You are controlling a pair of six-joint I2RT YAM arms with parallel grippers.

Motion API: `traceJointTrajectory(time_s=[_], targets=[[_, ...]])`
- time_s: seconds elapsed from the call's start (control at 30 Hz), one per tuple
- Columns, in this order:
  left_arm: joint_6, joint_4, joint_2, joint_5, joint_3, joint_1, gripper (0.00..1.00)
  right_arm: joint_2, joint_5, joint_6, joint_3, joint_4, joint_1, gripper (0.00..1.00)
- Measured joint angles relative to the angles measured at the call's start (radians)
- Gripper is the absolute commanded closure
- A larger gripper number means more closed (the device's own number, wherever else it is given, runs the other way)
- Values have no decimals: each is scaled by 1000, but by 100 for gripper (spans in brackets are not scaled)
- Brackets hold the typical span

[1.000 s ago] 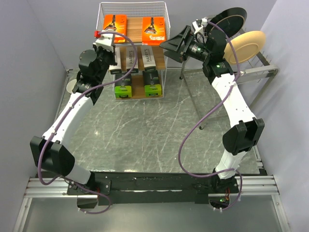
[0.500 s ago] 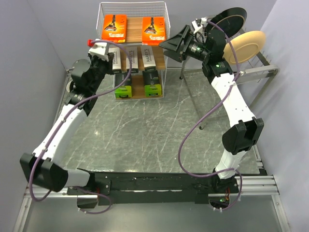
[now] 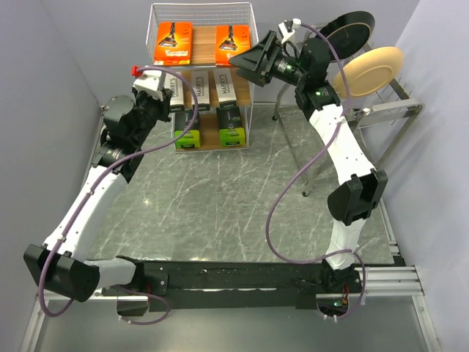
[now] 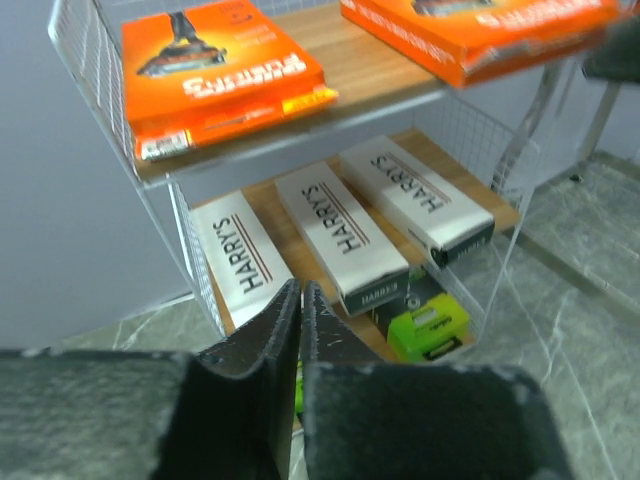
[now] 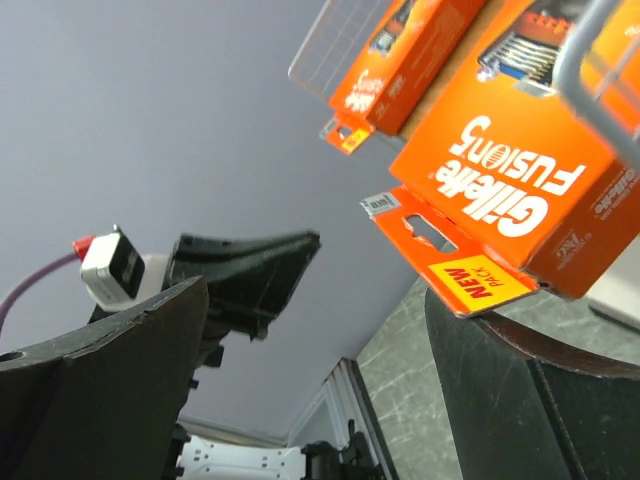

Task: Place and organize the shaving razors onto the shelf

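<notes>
Currently the shaving razors (image 3: 202, 81) lie on the shelf (image 3: 251, 29): orange packs (image 3: 174, 38) on top, white HARRY'S boxes (image 4: 340, 235) mid-tier, green-ended boxes (image 3: 231, 130) lowest. The left jaws are almost together, empty; the right jaws gape beside an orange pack.

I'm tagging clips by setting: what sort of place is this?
Probably a robot test cell, not a real store: plain grey walls box in a marble-look table, two arms are bolted at its edge, and one small shelf holds razor packs.
</notes>
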State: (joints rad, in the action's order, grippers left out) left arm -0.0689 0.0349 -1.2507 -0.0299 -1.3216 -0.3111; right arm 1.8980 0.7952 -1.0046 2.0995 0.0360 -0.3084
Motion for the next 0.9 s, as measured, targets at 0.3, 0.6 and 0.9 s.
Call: traceJointTrajectory(time_s=[0.3,0.6,0.9], targets=[[-43,-70,70,-9,43,0,96,58,-16,8,106,-18,3,4],[-70,-130,95,-43,69,0,1,15,60,32,-13,-73,5,0],[-5,-158,350,150,348,18,1,-246,-129,406,-308,250,2,0]])
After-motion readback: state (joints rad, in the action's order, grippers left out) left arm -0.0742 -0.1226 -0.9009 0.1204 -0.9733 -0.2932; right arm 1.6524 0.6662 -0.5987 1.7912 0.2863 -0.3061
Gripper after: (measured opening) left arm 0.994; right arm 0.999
